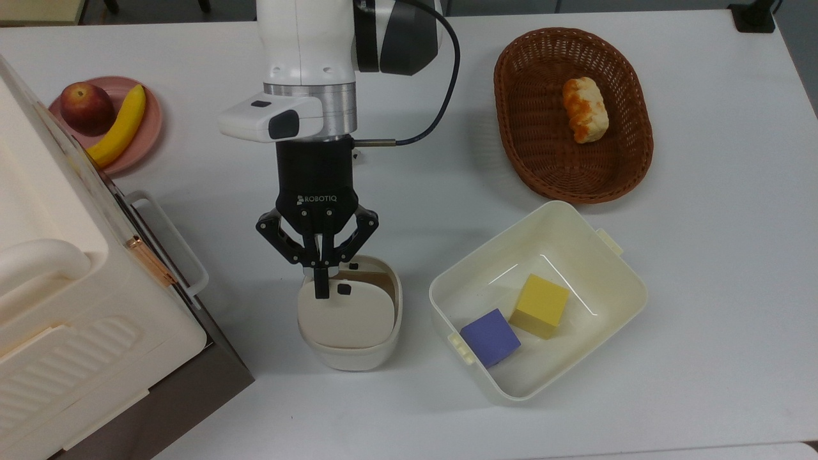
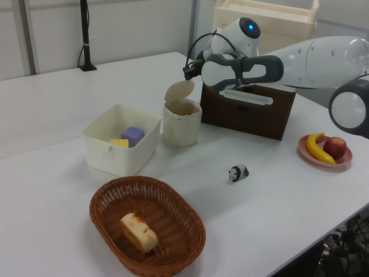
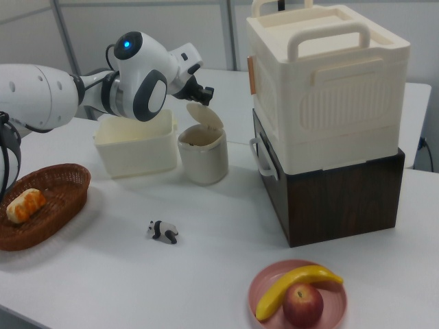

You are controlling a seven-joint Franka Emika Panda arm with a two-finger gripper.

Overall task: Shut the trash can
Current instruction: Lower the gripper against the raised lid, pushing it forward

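Lid-closing push on the trash can (image 1: 349, 338), beside the brown-based appliance (image 1: 83, 332) and the block tub (image 1: 594, 255).

Gripper (image 1: 321, 289) with fingers pressed together, gripping nothing, tips against the raised lid (image 1: 348, 314) near its black button (image 1: 344, 289); best done by pressing down and forward along the hinge arc, steadily, without tipping the light bin; smooth cream plastic, rounded-square body, flat hinged lid, brownish inner rim (image 1: 377, 280).

trash can (image 1: 349, 348) between appliance (image 1: 70, 306) and tub (image 1: 578, 223)
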